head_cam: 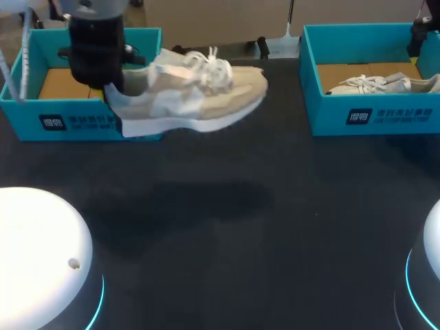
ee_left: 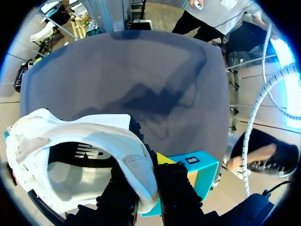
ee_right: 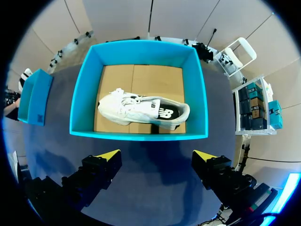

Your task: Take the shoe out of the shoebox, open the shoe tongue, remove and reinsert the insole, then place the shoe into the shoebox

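My left gripper (ee_left: 148,184) is clamped on the heel collar of the beige sneaker (head_cam: 199,93), raised off the table beside the left shoebox (head_cam: 82,124); my right gripper (ee_right: 157,165) stands spread, holding nothing.

Beige-and-white shoe (head_cam: 206,96), teal shoebox (head_cam: 89,127)

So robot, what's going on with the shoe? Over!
Left tool shut on shoe heel. Shoe lifted, out of left box. Right tool open over right box, second shoe inside. Nothing seen blocking.
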### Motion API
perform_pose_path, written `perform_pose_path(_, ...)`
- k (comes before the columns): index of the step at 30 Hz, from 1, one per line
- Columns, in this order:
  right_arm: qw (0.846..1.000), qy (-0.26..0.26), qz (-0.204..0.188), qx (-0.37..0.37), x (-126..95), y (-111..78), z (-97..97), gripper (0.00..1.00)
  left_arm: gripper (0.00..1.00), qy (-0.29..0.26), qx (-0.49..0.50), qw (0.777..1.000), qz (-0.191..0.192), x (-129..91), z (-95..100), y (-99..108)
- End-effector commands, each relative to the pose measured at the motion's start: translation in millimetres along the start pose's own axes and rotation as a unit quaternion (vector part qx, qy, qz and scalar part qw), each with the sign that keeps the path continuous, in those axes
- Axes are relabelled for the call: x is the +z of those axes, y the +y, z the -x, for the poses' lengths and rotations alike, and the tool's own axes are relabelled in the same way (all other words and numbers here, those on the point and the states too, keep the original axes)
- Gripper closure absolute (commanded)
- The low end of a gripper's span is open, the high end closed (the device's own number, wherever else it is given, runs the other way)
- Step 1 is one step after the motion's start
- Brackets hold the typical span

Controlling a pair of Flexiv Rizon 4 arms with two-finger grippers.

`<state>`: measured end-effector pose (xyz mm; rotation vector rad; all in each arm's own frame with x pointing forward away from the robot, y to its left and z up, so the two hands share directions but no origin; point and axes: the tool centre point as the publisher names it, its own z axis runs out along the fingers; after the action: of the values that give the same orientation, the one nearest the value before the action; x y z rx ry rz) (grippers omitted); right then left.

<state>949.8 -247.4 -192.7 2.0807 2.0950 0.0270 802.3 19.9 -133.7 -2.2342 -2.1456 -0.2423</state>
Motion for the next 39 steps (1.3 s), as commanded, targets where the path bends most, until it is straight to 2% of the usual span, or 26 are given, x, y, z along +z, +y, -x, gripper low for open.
perform_pose_path(1, 1.0, 0.0, 0.0, 0.0, 0.3, -0.2, -0.1, 0.0, 1.0, 0.016, 0.0, 1.0, 0.005, 1.9, 16.8, -7.4)
perform_pose_path(17, 1.0, 0.0, 0.0, 0.0, 0.3, -0.2, -0.1, 0.0, 1.0, 0.016, -0.001, 1.0, 0.009, 1.5, 64.6, -38.5)
perform_pose_path(39, 1.0, 0.0, 0.0, 0.0, 0.3, -0.2, -0.1, 0.0, 1.0, 0.013, -0.003, 1.0, 0.011, 1.1, 65.6, -39.4)
